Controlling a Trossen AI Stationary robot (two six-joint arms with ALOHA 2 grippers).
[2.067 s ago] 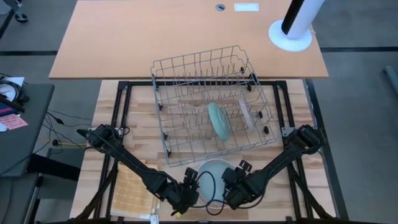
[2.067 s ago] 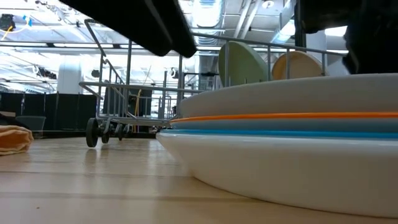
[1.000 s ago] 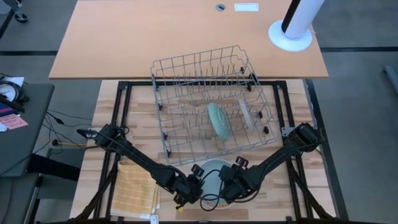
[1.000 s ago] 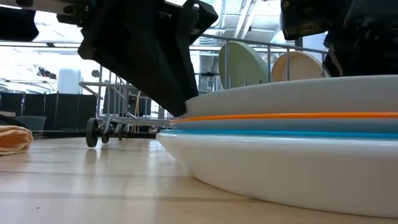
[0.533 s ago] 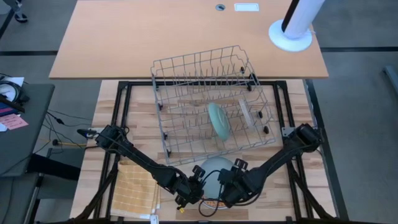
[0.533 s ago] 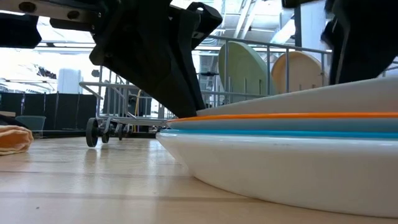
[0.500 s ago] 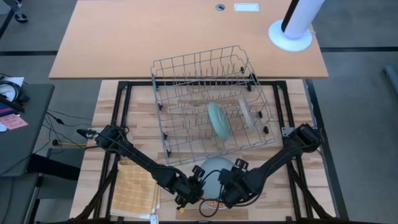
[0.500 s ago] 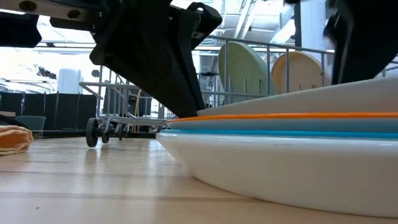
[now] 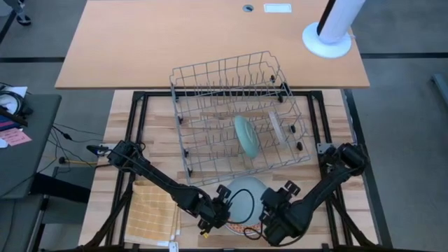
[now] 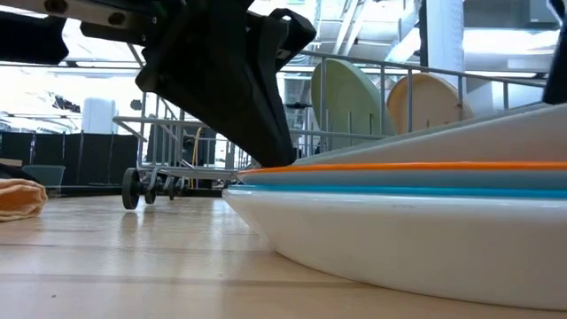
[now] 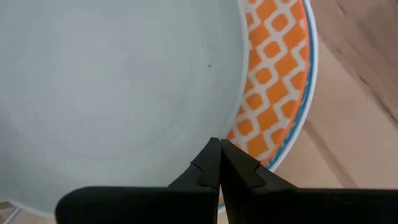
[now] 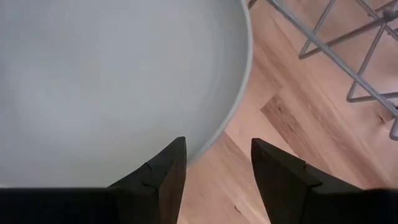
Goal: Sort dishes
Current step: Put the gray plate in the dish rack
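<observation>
rack: two plates stand in it, teal plate and beige plate
stack: on bench, near edge, top plate tilted
left gripper: jaws closed together at the top plate's rim
right gripper: jaws wide, empty, at the rim
progress: I judge about a third done

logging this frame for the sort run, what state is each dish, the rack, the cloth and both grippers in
top pale plate: on the stack, one side lifted
orange patterned plate: flat in the stack, partly uncovered
teal-green plate: upright in the rack
beige plate: upright in the rack
wire rack: on the table, mostly empty
yellow checked cloth: flat on the table
left gripper: shut, at the top plate's edge
right gripper: open, at the top plate's rim
</observation>
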